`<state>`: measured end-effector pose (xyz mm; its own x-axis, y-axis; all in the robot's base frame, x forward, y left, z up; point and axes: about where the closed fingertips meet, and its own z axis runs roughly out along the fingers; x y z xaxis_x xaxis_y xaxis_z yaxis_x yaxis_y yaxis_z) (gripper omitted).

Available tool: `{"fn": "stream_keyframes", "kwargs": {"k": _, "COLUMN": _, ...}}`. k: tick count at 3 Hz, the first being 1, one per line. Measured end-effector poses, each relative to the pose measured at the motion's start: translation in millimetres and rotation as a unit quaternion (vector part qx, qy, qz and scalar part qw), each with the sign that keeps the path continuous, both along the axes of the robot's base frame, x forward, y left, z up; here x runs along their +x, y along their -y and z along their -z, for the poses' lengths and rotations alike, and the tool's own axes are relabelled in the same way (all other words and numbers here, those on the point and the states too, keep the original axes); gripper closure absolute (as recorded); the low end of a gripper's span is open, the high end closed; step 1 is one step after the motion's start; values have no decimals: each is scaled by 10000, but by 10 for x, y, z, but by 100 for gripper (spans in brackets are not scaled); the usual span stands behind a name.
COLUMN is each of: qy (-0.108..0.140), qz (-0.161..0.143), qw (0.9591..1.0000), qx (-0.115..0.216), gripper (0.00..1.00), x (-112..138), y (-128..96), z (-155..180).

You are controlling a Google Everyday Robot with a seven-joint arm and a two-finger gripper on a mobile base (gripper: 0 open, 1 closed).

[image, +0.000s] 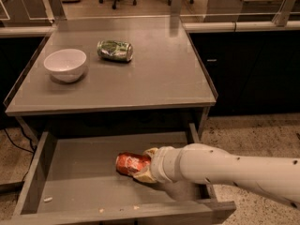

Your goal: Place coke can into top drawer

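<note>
The red coke can (130,163) lies on its side inside the open top drawer (79,168), right of its middle. My gripper (145,165) reaches in from the right on a white arm and is shut on the can's right end, with tan fingers (144,175) above and below it. The can is at or just above the drawer's grey bottom; I cannot tell whether it touches.
A white bowl (65,64) and a green-patterned can (115,50) lying on its side sit on the grey countertop (154,78) above the drawer. A few crumbs (47,199) lie near the drawer's front wall. Office chairs stand in the background.
</note>
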<state>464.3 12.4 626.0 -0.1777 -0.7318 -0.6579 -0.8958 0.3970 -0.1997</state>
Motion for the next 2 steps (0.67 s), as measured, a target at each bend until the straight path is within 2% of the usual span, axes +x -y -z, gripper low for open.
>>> {"fn": "stream_keyframes", "kwargs": {"k": 2, "qy": 69, "qz": 24, "qw": 10000, "qx": -1, "gripper": 55, "x": 29, "y": -21, "z": -1}}
